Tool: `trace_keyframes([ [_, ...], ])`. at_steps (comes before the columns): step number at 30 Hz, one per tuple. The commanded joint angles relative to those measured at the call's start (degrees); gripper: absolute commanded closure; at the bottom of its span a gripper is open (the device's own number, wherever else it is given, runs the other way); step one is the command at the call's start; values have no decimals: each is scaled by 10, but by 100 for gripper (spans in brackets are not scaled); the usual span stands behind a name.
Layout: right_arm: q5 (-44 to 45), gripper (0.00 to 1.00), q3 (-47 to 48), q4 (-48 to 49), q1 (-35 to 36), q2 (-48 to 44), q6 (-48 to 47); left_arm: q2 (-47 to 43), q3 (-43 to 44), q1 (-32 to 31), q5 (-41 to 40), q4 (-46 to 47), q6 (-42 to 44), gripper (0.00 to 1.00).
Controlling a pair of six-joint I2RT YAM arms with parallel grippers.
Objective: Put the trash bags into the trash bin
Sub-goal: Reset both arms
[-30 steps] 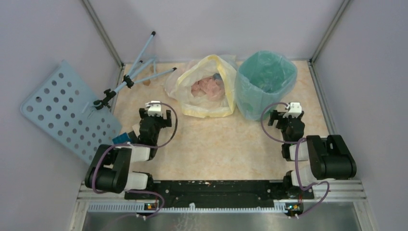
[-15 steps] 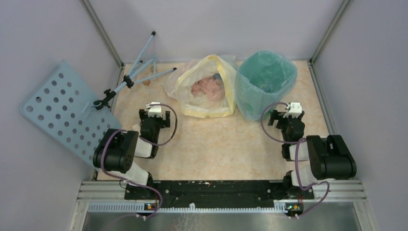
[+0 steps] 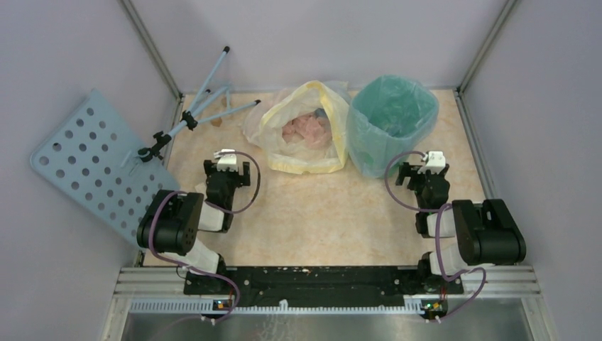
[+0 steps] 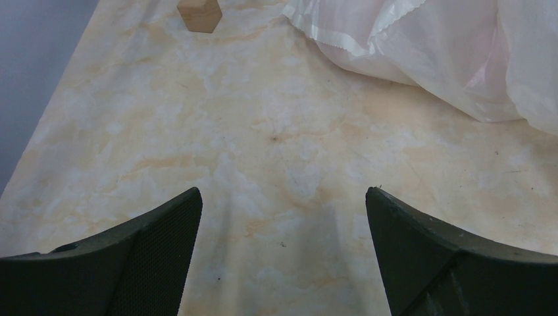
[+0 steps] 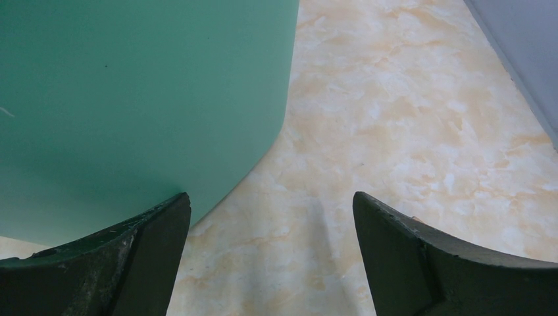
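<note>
The mint-green trash bin (image 3: 415,135) stands at the back right of the table. A thin, see-through pale-blue trash bag (image 3: 358,138) lines it and hangs crinkled over its rim and left side. My right gripper (image 3: 423,170) is just in front of the bin, open and holding nothing. In the right wrist view the bin's smooth wall (image 5: 131,99) fills the upper left, close beyond my open right gripper (image 5: 271,197). My left gripper (image 3: 227,168) is open over bare table at left centre. The left wrist view shows only tabletop between my left gripper's (image 4: 283,194) fingers.
A whitish bag with a yellow rim (image 3: 305,128) lies left of the bin, its edge (image 4: 447,52) ahead-right of the left gripper. A small wooden block (image 4: 199,14), a blue tripod (image 3: 192,117) and a pale-blue perforated board (image 3: 92,163) are at the left.
The left arm has folded up nearer its base and its gripper has drawn back slightly. The right arm, bin and bags have not moved.
</note>
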Motion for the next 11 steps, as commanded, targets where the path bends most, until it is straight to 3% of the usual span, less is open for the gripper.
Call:
trace_keyframes([
  [1,0,7,18,42,6,4,-2,1,12,3,5,20,-9,1],
  [11,0,7,18,42,6,5,-2,2,22,21,44,-1,-15,1],
])
